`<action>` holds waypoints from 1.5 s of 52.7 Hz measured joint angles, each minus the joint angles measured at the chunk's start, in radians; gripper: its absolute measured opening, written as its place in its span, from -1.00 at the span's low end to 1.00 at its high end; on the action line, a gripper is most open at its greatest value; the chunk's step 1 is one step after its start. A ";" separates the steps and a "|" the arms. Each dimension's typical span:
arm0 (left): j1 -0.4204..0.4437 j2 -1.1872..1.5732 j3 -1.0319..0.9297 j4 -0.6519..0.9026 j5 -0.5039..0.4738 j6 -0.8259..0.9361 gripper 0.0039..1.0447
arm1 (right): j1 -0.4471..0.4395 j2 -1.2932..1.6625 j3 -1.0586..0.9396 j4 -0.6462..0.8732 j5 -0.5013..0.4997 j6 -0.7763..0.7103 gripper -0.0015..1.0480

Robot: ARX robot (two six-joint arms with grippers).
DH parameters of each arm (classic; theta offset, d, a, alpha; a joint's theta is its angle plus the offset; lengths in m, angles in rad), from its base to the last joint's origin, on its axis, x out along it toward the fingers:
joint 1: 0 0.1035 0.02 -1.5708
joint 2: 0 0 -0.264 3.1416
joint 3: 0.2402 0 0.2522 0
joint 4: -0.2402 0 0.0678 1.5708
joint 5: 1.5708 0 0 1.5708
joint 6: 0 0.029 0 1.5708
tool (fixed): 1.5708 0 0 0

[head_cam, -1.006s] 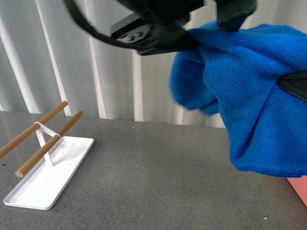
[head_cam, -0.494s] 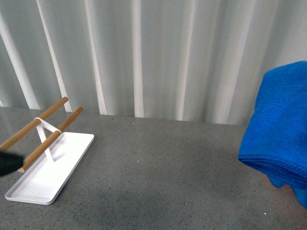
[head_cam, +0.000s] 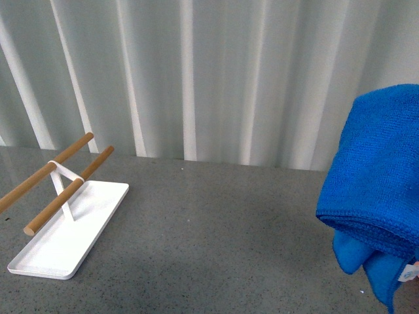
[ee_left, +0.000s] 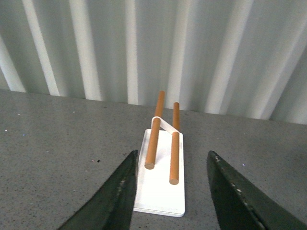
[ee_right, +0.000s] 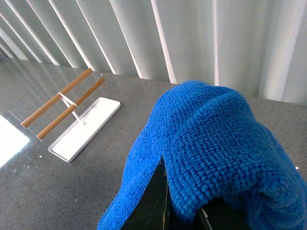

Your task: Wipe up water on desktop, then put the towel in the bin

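Front view: the towel [head_cam: 380, 176] fills the right edge of the frame, a bright blue bundle folded over on itself and hanging clear above the desktop [head_cam: 216, 242]. Its loose lower corners droop toward the lower right corner, where a small white tag [head_cam: 410, 272] shows at the frame edge. At lower left a flat white tray [head_cam: 46, 252] lies on the speckled grey surface, and two wooden rods [head_cam: 55, 167] on a white bracket slant up over it toward the left edge. A pale pleated curtain [head_cam: 216, 78] covers the upper half of the frame behind the desk.

Left wrist view: the left gripper [ee_left: 171, 158] hovers above the desktop with its dark fingers [ee_left: 115, 196] spread wide apart, and the tray and rods show through the gap between them.

Right wrist view: the towel is heaped over the right gripper [ee_right: 184, 213]. Only slivers of its dark fingers [ee_right: 153, 201] peek out from under the cloth, with a fold of towel pinched between them — the fingertips themselves are buried. The tray and rods sit well apart from it, near the curtain.
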 joint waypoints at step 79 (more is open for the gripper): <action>-0.277 -0.806 -0.011 -0.781 -0.265 -0.002 -0.93 | 0.010 -0.005 0.000 -0.042 0.023 -0.043 -0.93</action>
